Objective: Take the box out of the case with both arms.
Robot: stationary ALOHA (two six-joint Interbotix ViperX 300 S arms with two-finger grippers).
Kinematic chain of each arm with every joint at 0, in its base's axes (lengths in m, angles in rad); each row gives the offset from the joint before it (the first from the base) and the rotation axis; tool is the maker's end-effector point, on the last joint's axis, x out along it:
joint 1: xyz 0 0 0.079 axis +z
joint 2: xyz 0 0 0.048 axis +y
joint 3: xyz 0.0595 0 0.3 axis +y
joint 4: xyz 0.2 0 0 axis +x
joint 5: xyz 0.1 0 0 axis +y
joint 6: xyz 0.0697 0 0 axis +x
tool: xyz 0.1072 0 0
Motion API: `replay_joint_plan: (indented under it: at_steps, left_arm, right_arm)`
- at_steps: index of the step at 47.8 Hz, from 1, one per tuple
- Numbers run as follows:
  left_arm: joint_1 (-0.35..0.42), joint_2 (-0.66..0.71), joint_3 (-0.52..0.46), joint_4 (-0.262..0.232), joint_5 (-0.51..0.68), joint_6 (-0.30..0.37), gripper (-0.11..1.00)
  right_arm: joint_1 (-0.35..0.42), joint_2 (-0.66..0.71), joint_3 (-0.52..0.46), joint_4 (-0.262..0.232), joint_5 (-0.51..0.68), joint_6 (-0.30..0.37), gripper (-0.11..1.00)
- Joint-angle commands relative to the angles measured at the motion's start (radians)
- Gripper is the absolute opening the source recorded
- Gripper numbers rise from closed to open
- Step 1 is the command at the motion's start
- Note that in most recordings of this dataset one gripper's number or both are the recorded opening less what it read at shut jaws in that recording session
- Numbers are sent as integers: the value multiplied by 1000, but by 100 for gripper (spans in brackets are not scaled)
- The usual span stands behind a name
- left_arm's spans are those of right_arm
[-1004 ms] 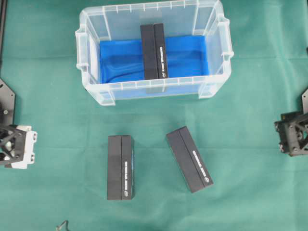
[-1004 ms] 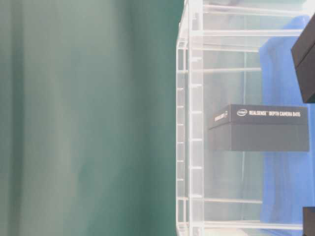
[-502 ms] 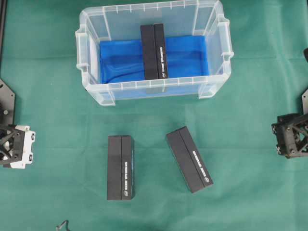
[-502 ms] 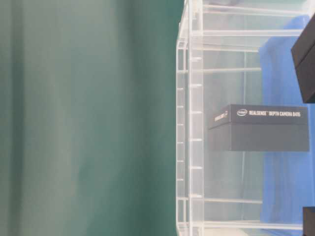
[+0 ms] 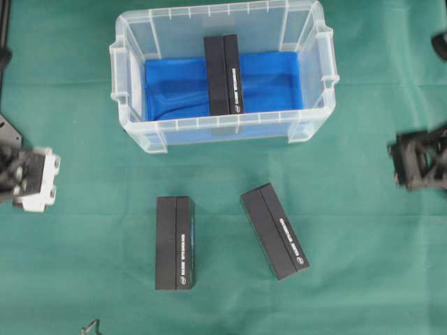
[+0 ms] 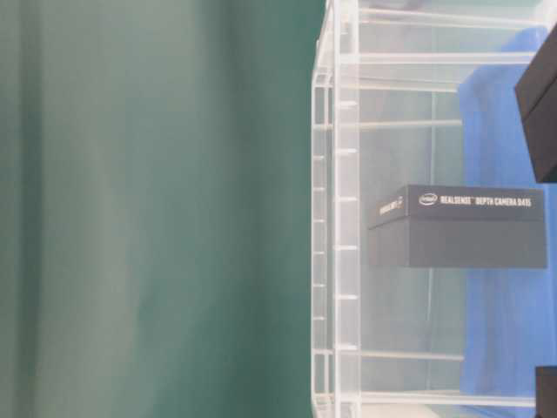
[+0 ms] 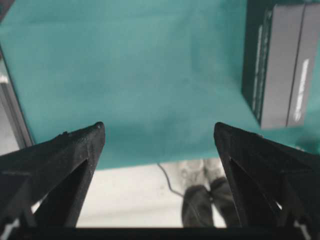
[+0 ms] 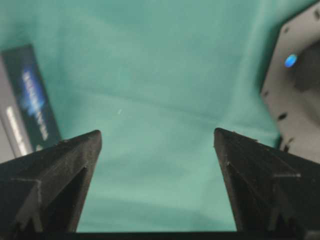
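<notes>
- The green cloth (image 5: 84, 105) covers the whole table.
- The case (image 5: 123, 84) stands at the far middle, its floor lined with a blue sheet (image 5: 174, 87).
- One box (image 5: 223, 75) lies inside the case, in the middle, with bare lining on either side.
- Two more black boxes lie on the cloth in front of the case: one straight (image 5: 174, 242), one angled (image 5: 274, 230), apart from each other.
- The left gripper (image 7: 159, 131) hovers at the left edge, fingers spread wide and holding nothing.
- The right gripper (image 8: 157, 135) hovers at the right edge, likewise spread and bare.

Clear, glossy ribbed plastic for the case (image 5: 311, 132); matt black card on the box (image 5: 223, 75); soft green cloth (image 5: 363, 244), faintly creased.
</notes>
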Motion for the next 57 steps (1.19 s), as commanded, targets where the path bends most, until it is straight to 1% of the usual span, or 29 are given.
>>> replay_joint_plan:
  at_steps: [1,6,8,15,19,24,27,33,57]
  left_arm:
    - [66,-12,-8,2,12,44,87]
    - [138,-18,-6,2,18,114,87]
    - [172,-20,-6,2,20,152,87]
    - [262,-25,-6,2,25,253,87]
    - [324,-28,-6,2,34,308,87]
    - [382,-32,-6,2,40,364,87]
    - [414,-34,-6,2,40,397,87]
    - [434,-35,-6,2,40,426,87]
    - [436,-51,8,2,40,428,87]
  right_arm:
    - [-77,-26,-3,-6,-9,-51,89]
    - [-175,-37,0,-6,-23,-140,89]
    - [-207,-40,0,-6,-29,-172,89]
    - [-313,-41,0,-5,-63,-278,89]
    - [-367,-41,0,-5,-78,-325,89]
    - [-434,-41,2,-2,-89,-383,89]
    - [-460,-41,0,3,-91,-408,89]
    - [-482,-41,0,14,-91,-425,89]
    - [-482,-41,0,32,-89,-419,89]
